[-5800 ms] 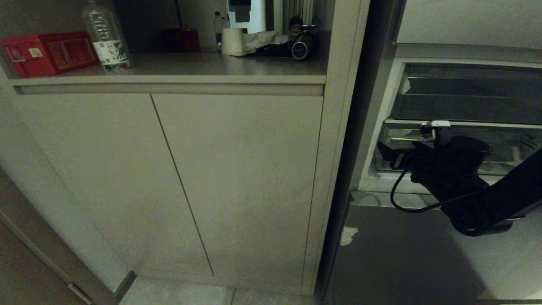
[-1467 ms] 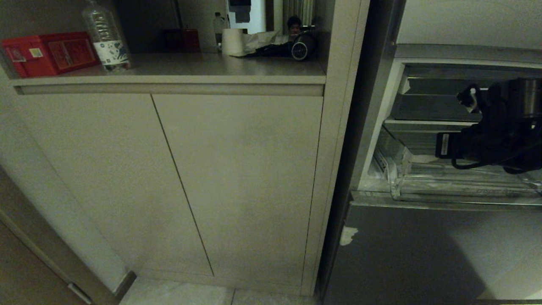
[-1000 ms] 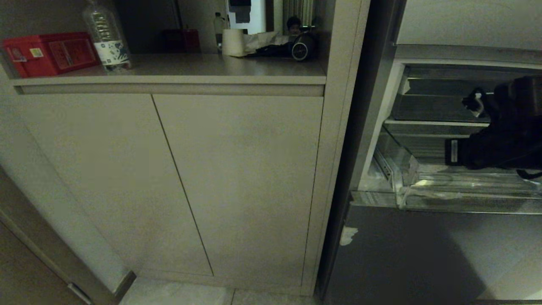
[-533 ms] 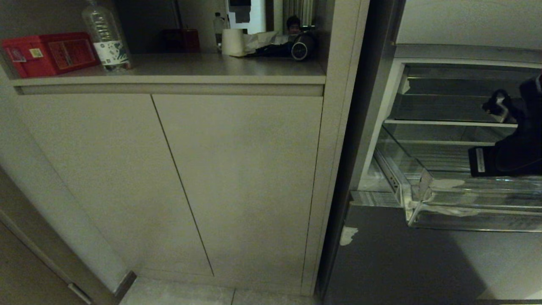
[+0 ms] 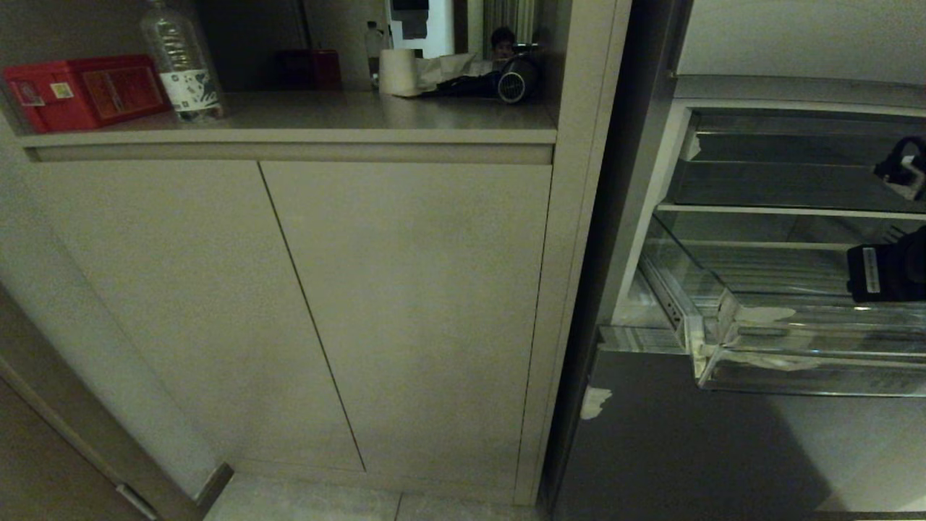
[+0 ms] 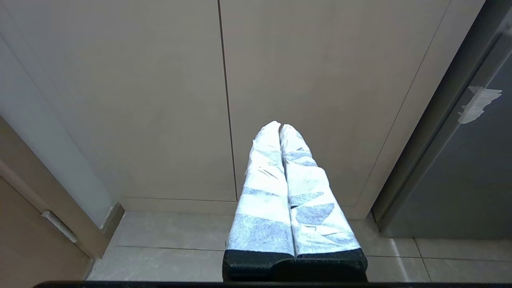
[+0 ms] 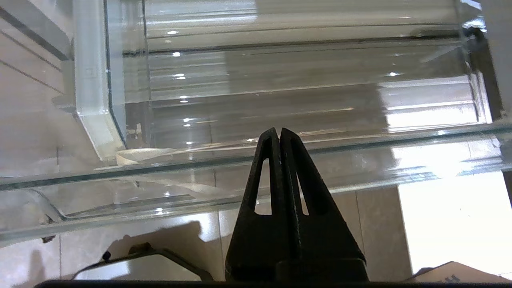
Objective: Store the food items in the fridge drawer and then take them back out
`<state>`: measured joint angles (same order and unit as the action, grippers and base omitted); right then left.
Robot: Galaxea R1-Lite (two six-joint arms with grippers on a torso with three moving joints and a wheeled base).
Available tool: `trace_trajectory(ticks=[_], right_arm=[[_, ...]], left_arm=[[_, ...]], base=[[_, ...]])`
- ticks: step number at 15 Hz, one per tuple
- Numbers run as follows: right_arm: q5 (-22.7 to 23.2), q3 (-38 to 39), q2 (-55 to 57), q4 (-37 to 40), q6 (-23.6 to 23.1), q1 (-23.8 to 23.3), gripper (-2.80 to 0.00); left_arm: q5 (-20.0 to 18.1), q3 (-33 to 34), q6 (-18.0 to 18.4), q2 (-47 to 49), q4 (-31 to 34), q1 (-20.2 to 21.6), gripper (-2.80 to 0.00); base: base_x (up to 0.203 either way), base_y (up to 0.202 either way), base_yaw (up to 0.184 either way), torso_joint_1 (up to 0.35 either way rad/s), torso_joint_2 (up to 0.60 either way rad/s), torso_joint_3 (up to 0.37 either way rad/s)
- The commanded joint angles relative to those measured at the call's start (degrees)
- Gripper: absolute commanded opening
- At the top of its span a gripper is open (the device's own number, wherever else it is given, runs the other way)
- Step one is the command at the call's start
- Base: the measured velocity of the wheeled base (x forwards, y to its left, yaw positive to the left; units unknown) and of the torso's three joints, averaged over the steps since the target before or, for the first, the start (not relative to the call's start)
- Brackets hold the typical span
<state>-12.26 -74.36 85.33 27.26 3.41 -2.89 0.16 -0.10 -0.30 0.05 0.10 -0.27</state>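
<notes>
Right wrist view: right pincer (image 7: pixel 279 134) closed, empty, above fridge drawer (image 7: pixel 280 100) front lip.

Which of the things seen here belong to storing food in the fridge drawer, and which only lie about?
Belong to the job:
- wide clear plastic fridge drawer, pulled out, no food visible inside
- right gripper, shut, empty, over the drawer's front

Just lying about:
- red box
- clear plastic bottle
- white paper roll
- left gripper, shut, parked facing the beige cabinet doors

Dim room: beige cabinet (image 5: pixel 405 304) with 2 doors, possibly tiled floor (image 5: pixel 304 503) below.
</notes>
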Motion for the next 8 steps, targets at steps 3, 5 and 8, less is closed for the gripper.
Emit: trace_trajectory(ticks=[3,5,8], right_arm=[[1.8,-1.3,-0.2,0.2,0.5,-1.8,-2.80],[2.1,-1.9,1.4,0.2,0.6,-2.1,-2.80],[2.8,-2.6,3.9,0.0,0.6,-2.1,-2.80]], left_arm=[[0.0,0.0,0.0,0.0,0.0,0.0,-2.80],[0.0,0.0,0.0,0.0,0.0,0.0,-2.80],[0.0,0.0,0.0,0.0,0.0,0.0,-2.80]], base=[[0.000,0.000,0.000,0.000,0.00,0.000],[0.000,0.000,0.000,0.000,0.00,0.000],[0.000,0.000,0.000,0.000,0.00,0.000]])
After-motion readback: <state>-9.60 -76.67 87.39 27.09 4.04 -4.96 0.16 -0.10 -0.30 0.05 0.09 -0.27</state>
